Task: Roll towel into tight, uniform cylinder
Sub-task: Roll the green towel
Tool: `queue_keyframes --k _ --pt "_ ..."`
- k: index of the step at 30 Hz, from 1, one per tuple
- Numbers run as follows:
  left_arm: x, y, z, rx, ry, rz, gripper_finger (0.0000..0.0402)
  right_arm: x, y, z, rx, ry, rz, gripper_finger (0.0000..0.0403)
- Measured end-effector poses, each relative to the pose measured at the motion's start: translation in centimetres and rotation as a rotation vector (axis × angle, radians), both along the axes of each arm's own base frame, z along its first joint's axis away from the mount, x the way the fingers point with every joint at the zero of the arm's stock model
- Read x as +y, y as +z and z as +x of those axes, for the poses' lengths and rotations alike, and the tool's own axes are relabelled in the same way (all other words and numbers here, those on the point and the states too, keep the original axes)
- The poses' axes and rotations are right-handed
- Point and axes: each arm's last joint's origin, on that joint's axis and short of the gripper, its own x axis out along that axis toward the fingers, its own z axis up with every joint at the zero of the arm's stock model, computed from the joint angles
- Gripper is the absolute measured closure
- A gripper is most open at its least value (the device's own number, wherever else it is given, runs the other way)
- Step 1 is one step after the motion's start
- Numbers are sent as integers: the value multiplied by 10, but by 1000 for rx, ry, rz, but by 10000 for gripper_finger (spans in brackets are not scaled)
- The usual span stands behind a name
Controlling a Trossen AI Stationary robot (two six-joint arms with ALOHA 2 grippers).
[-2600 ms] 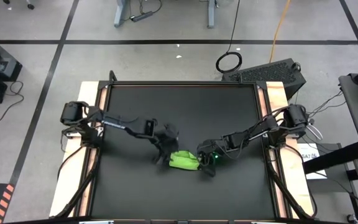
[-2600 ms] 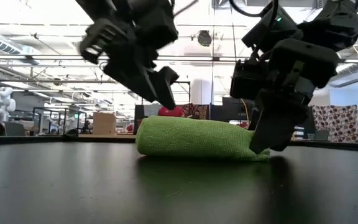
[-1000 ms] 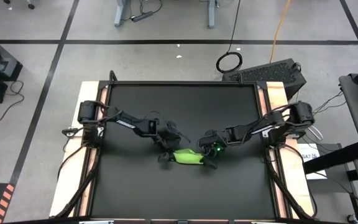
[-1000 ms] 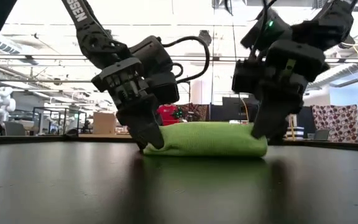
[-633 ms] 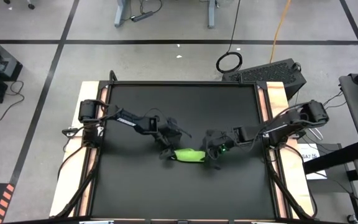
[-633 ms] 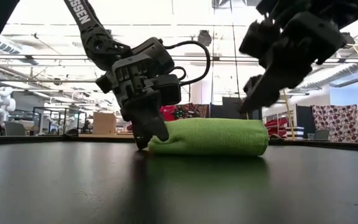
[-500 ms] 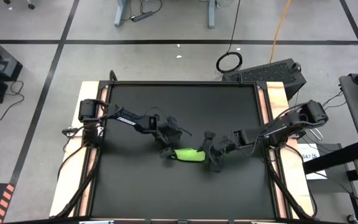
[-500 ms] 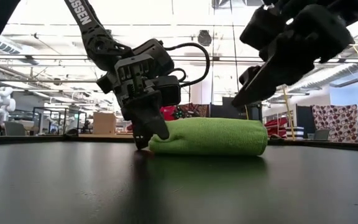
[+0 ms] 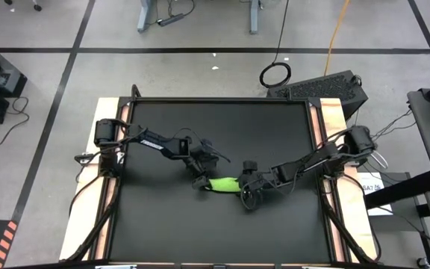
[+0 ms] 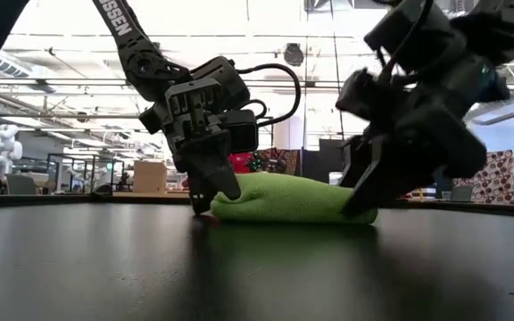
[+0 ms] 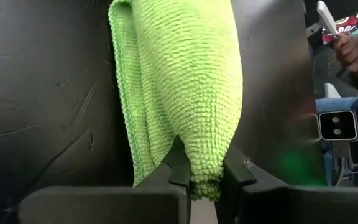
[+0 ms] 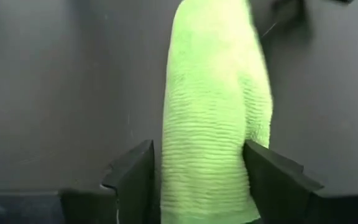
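The lime-green towel (image 9: 222, 184) lies rolled into a short thick roll on the black table, its length running left to right; it also shows in the low view (image 10: 284, 201). My left gripper (image 9: 198, 181) is shut on the roll's left end. My right gripper (image 9: 246, 196) stands open at the right end, low over the table, with one finger (image 12: 135, 174) on each side of the roll (image 12: 210, 112). My left gripper pinches the roll's left end (image 11: 205, 177) between its two fingers (image 11: 179, 163). The fingers come slanting down from the table's left, along the roll. The roll lies on the table. My right gripper straddles the right end; I cannot tell whether its fingers touch the cloth.
The black tabletop (image 9: 215, 119) has free room on every side of the towel. Wooden strips (image 9: 115, 194) run along its left and right edges. A person's hand (image 11: 353, 50) shows beyond the table in the left wrist view.
My right gripper has let go of the towel's right end, risen and opened. It has then come back down toward the towel, with its open fingers astride that end. The roll has stayed on the table, its left end held by my left gripper.
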Motion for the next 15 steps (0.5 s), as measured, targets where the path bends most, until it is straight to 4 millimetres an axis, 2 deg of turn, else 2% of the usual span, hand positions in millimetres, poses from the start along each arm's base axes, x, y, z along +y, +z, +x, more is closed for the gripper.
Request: queue_keyframes --k 3,5,12,15 --pt "0 1 0 -2 -1 -2 358 -1 -11 4 14 -34 40 179" --pt "0 3 -2 8 -6 0 337 -1 -16 5 24 -56 77 195" --pt "4 21 -12 -10 -29 44 201 -4 -16 6 35 -88 120 283" --pt "10 32 -18 -7 -5 71 156 -8 -17 6 45 -85 146 316"
